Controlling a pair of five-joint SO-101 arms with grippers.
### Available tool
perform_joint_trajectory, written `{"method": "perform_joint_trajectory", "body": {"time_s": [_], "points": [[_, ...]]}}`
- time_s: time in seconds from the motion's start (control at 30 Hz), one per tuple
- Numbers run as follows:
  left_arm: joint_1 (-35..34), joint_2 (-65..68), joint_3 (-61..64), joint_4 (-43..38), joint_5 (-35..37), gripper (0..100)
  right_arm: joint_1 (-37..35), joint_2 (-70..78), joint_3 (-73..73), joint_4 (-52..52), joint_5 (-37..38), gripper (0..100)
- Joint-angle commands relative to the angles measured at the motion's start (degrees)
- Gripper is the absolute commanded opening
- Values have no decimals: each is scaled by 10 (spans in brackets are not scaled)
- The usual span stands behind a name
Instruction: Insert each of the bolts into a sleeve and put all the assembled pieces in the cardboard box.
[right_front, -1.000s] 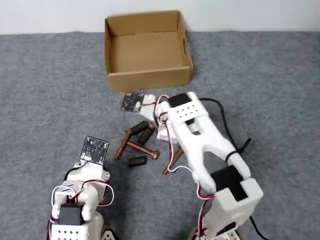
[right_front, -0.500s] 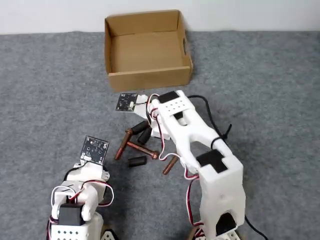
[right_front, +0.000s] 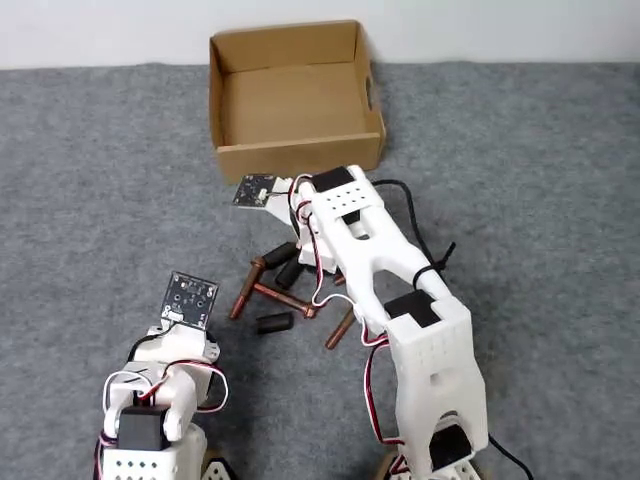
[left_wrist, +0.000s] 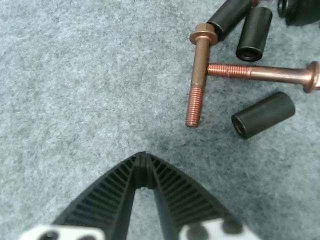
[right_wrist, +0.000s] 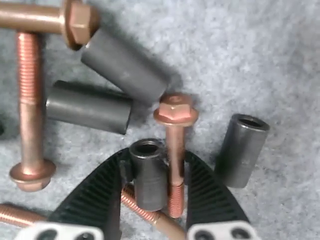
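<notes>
Several copper bolts (right_front: 282, 298) and black sleeves (right_front: 273, 322) lie in a loose pile on the grey carpet, in front of the cardboard box (right_front: 300, 156). My right arm (right_front: 350, 230) stretches over the far side of the pile. In its wrist view, my right gripper (right_wrist: 159, 161) is still closing, with a black sleeve (right_wrist: 148, 175) and a copper bolt (right_wrist: 175, 150) between its fingertips. My left gripper (left_wrist: 145, 161) is shut and holds nothing. It sits low over bare carpet, short of a bolt (left_wrist: 198, 80) and a loose sleeve (left_wrist: 263, 114).
The box stands open at the back with nothing inside it. Other sleeves (right_wrist: 242, 150) and bolts (right_wrist: 29, 110) crowd around the right gripper's fingers. Bare carpet stretches to both sides of the pile, and the left arm's base (right_front: 160, 420) sits at the near left.
My right arm has stretched farther out, and its wrist has shifted left and toward the box. The left arm and the loose pieces on the carpet have stayed put.
</notes>
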Motion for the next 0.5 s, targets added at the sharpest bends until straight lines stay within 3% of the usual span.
{"method": "perform_joint_trajectory", "body": {"time_s": [0.0, 0.47], "points": [[-1, -3, -1, 4, -3, 6, 11, -25, -14, 13, -8, 9], [-1, -3, -1, 4, -3, 6, 15, -127, -15, 109, -37, 9]]}}
